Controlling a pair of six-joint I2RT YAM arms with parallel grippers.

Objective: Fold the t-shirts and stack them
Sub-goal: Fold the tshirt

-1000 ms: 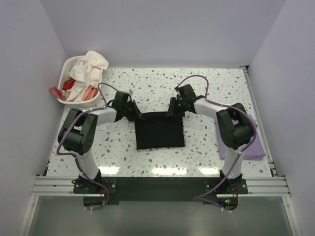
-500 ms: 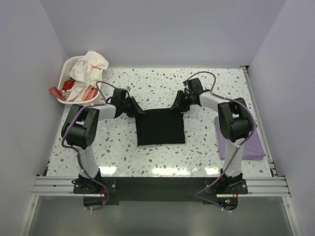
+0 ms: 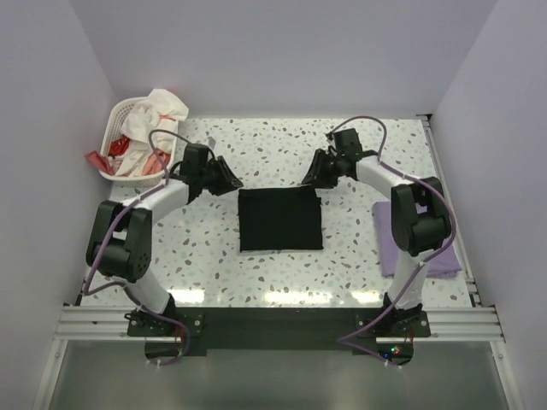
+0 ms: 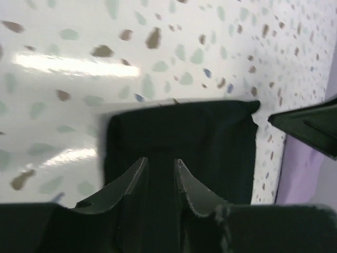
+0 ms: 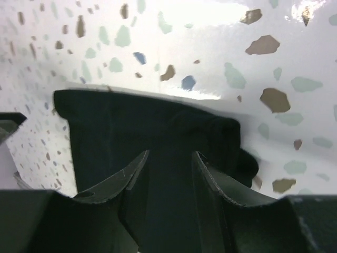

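The black t-shirt (image 3: 279, 219) lies folded into a flat square in the middle of the table. My left gripper (image 3: 226, 183) hovers just off its far left corner, jaws open, nothing between them. In the left wrist view the fingers (image 4: 136, 176) stand apart above the black t-shirt (image 4: 179, 132). My right gripper (image 3: 311, 176) hangs open by the far right corner; its wrist view shows the fingers (image 5: 138, 167) spread over the black t-shirt (image 5: 131, 121). The lavender t-shirt (image 3: 434, 249) lies folded at the right, partly hidden by the right arm.
A white laundry basket (image 3: 118, 145) with white and red clothes stands at the far left corner. Walls close in the table on the left, back and right. Each wrist view catches the other gripper at its edge.
Both grippers have opened, let go of the black t-shirt's far corners, and drawn back toward the far side. The shirt has settled flat.
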